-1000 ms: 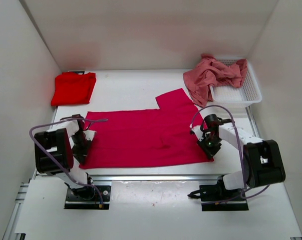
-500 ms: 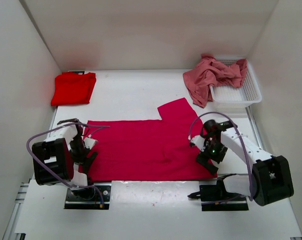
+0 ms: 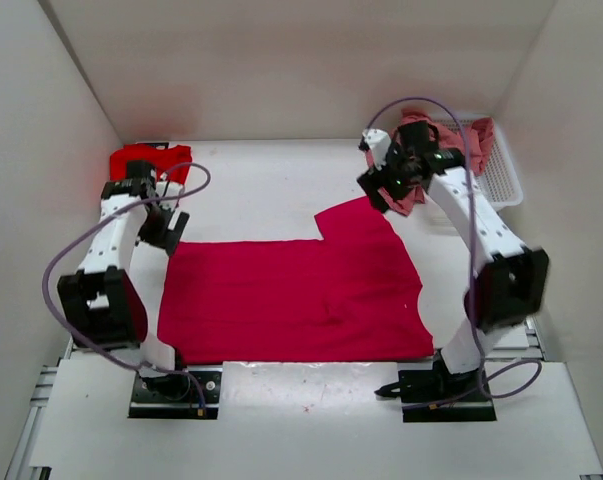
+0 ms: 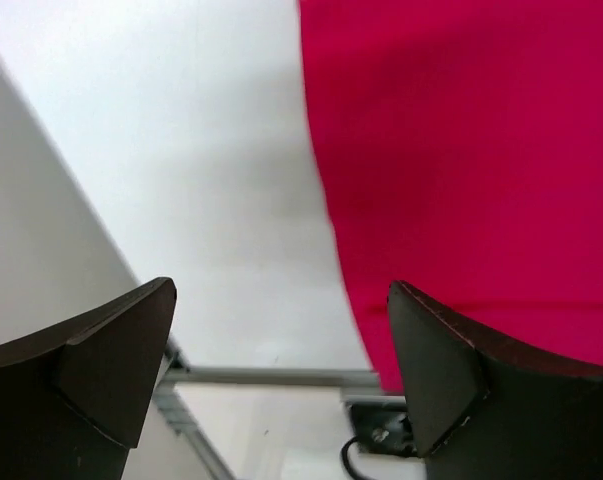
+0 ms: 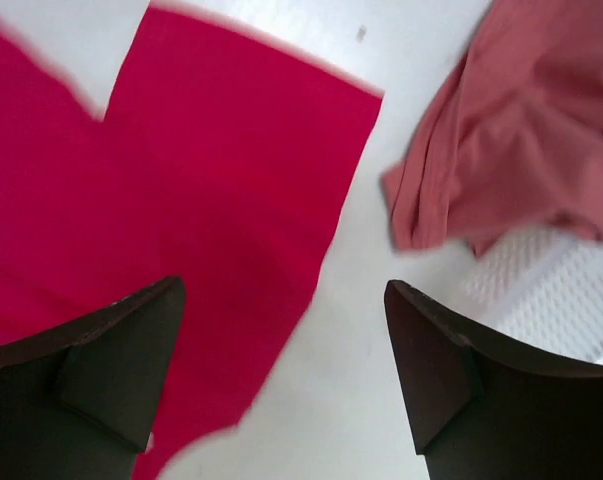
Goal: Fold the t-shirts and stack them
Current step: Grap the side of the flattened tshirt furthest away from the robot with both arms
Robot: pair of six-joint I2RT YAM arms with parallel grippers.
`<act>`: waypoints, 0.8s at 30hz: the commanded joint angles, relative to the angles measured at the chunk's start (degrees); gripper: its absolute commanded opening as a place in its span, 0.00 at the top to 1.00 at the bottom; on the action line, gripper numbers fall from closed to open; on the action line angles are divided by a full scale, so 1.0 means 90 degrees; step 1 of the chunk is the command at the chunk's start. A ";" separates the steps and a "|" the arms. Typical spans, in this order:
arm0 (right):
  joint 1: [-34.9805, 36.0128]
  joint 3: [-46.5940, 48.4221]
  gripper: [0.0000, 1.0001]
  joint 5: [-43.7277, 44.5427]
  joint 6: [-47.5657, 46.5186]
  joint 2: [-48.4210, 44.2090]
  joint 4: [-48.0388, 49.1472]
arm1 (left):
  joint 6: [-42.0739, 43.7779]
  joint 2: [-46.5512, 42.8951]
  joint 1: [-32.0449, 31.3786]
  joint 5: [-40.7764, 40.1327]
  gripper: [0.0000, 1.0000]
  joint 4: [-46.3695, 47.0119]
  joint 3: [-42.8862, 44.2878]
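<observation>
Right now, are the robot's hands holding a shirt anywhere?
No, nothing is held. The left jaws and the right jaws are both open and empty, hovering over edges of the magenta shirt.

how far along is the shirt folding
Done: the bright red shirt looks folded, far left. In hand: the crimson shirt lies spread flat; the left gripper and right gripper hover open near its far edge. Left: the salmon shirt, crumpled over the basket.

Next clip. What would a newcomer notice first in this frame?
A crimson-magenta shirt lies spread flat in the middle, with the left gripper and right gripper hovering open over its far edge. A salmon pink shirt is crumpled over the white basket far right; a red shirt sits far left.
</observation>
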 commanded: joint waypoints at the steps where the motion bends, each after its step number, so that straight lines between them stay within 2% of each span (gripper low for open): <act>1: -0.0214 0.0996 0.19 -0.0346 0.1305 0.1347 0.0846 | -0.0772 0.1218 0.0056 0.0559 0.02 0.0324 0.0681; 3: -0.0457 0.1859 0.20 -0.0531 0.1961 0.2448 0.0749 | -0.0967 0.1717 0.0154 0.0737 0.05 0.0275 0.1345; 5: -0.0546 0.2785 0.21 -0.0475 0.2450 0.3046 0.0826 | -0.1065 0.2090 0.0048 0.0660 0.05 0.0420 0.1698; 9: -0.0303 0.3520 0.20 0.0248 0.2539 0.4034 0.0953 | -0.1143 0.2735 -0.0265 0.0511 0.04 0.0538 0.2314; 12: -0.0215 0.3434 0.20 0.0366 0.2676 0.4357 0.0982 | -0.1105 0.2940 -0.0441 0.0366 0.03 0.0577 0.2384; 18: 0.0098 0.3327 0.20 0.0492 0.2530 0.4758 0.0993 | -0.1183 0.3126 -0.0237 0.0298 0.02 0.0607 0.2179; 21: 0.0118 0.3268 0.21 0.0464 0.2480 0.4924 0.0954 | -0.1173 0.3233 -0.0071 0.0540 0.03 0.0578 0.2140; 24: 0.0049 0.3229 0.24 0.0531 0.2403 0.5012 0.1002 | -0.1036 0.3370 -0.0197 0.0688 0.02 0.0509 0.2130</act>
